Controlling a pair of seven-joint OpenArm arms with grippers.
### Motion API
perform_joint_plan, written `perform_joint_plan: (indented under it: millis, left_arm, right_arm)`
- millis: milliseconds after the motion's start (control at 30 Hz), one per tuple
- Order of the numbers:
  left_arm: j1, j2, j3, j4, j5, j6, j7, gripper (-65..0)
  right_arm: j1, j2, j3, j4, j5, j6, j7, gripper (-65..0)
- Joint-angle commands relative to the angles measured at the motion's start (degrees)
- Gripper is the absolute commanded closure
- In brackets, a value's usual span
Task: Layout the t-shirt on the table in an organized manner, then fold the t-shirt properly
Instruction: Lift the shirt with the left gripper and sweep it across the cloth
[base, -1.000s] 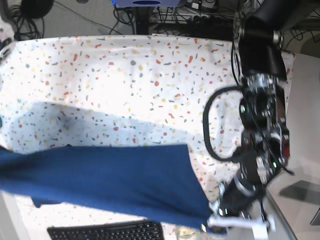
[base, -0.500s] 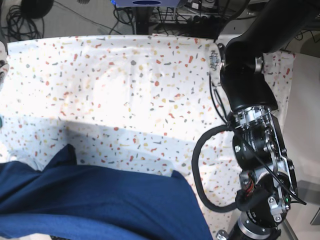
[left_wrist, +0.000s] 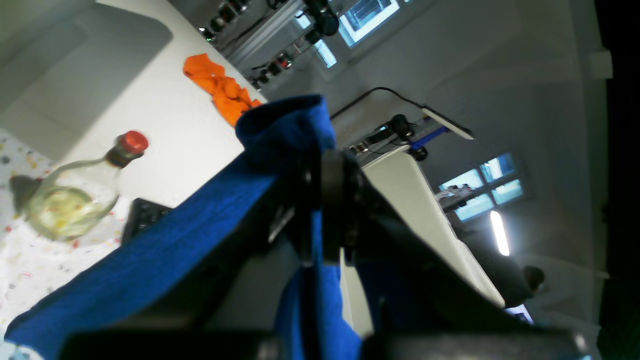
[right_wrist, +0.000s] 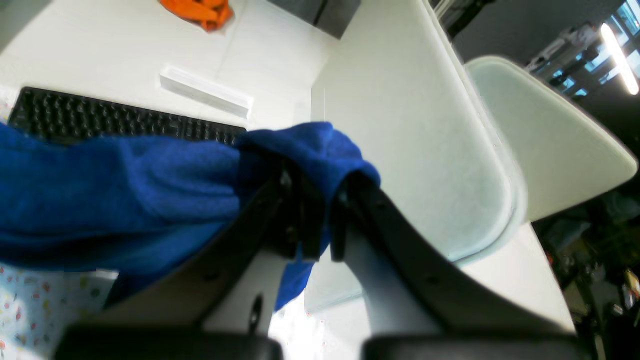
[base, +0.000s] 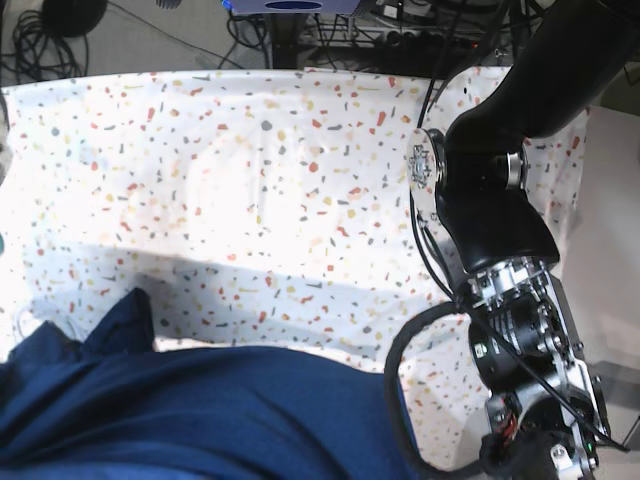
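The t-shirt (left_wrist: 200, 210) shows no print or label in the left wrist view; the left gripper (left_wrist: 325, 200) is clamped on a bunched edge, cloth stretching lower-left above a red-capped bottle (left_wrist: 75, 200).

Right wrist view: the right gripper (right_wrist: 315, 200) pinches another edge, above a keyboard (right_wrist: 125, 125).

Base view: the shirt spans left-right along the speckled tabletop's (base: 250, 150) near edge.

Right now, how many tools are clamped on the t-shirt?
2. The left tool pinches a raised fold of the t-shirt; the right tool grips another bunch of it near the keyboard.
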Motion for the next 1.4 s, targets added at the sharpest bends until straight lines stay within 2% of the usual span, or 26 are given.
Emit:
perform_joint_plan:
  millis: [0,167,267,400,600,833,933,1033,1133,1200,1367]
  left_arm:
    - [-0.69,-0.20,0.08,0.53,-0.16,-0.80,-0.84,0.0]
    - [0.18,-2.40,-0.10,-0.09,-0.16,-0.71,-2.33,0.0]
    - [1.85,-2.66,-3.09,-0.09,-0.42,-0.71,-3.92,0.0]
    - [3.44,-2.75,-6.16,0.00,-0.51,-0.71,-4.01,0.0]
    - [3.00,-2.75,-6.60,-0.09,-0.51,-0.71,-4.09,0.0]
    - [0.71,-2.57,-6.43,-0.44,-0.60,-0.71,-4.09,0.0]
    - [-0.26,-2.48,-6.43,-2.37,-0.60,-0.71,-4.18,0.0]
    - [-0.61,-2.48,-6.34,-2.37,-0.60,-0.71,-4.18,0.0]
    - [3.09,-2.75,-6.60,-2.11,-0.60,-0.71,-4.09,0.0]
    - [6.78,-2.92,-6.87,-2.11,-0.60,-0.80,-4.09,0.0]
    - [16.71,-5.47,-6.95,2.90,-0.60,-0.80,-4.09,0.0]
  right_arm:
    - [0.22,0.96,0.12,0.61,0.25,-0.24,0.92,-0.2]
    - [-0.66,1.14,0.21,0.52,0.25,-0.24,1.89,-0.2]
    - [-0.75,1.23,0.30,0.52,0.25,-0.24,1.53,-0.2]
    - [-5.41,1.05,0.30,0.52,0.25,-0.24,2.15,-0.2]
    - [-7.08,0.87,0.30,0.17,0.25,-0.24,2.15,-0.2]
    - [-4.97,1.23,0.30,-4.75,0.25,-0.24,2.24,-0.2]
    - [-4.97,1.23,0.03,-7.04,0.25,-0.24,5.05,-0.2]
    - [-5.32,1.23,0.30,-7.30,0.25,-0.24,5.14,-0.2]
    - [-7.52,1.23,0.83,-6.25,0.34,-0.24,2.41,-0.2]
    - [-10.33,0.79,3.99,-3.43,0.43,-0.24,0.39,-0.2]
    - [-19.30,-2.38,9.00,0.35,0.52,-0.06,-2.16,-0.2]
